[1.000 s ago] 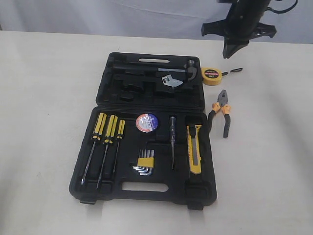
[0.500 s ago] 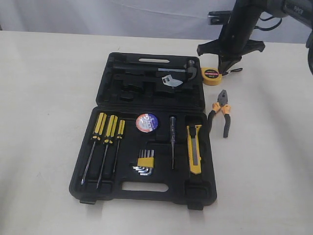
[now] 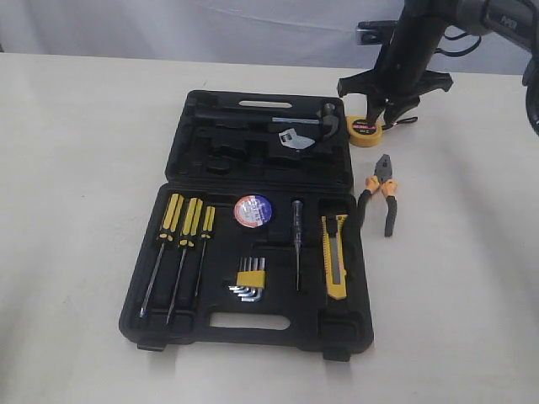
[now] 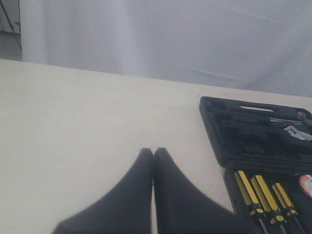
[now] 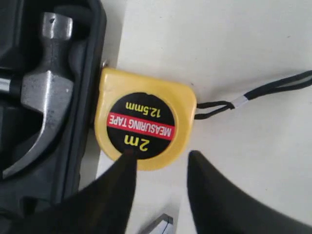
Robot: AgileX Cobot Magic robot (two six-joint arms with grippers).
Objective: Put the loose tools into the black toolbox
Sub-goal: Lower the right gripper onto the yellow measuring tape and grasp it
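Note:
The black toolbox [image 3: 177,160] lies open on the table. In it rest the black tape roll [image 3: 253,210] and the yellow-black utility knife [image 3: 334,255]. The round yellow tape measure [image 3: 365,130] [image 5: 144,119] lies on the table against the toolbox wall [image 5: 90,73]. My right gripper [image 3: 385,116] [image 5: 161,156] hangs open just above it. One fingertip [image 5: 127,161] is over its label, the other over bare table, and nothing is held. The pliers [image 3: 381,200] with orange-black handles lie on the table right of the toolbox. My left gripper [image 4: 153,152] is shut and empty over the table beside the toolbox [image 4: 214,141].
Three yellow-black screwdrivers [image 3: 181,244], a hex key set [image 3: 248,282] and a thin tester screwdriver [image 3: 297,240] sit in the near half. A hammer [image 3: 295,120] [image 5: 44,92] and a wrench [image 3: 295,140] are in the far half. The tape measure's black cord [image 5: 263,92] trails away from the box.
My right arm has come down from above the table's far edge to just over the tape measure. Its jaws have gone from shut to open. Nothing else moved.

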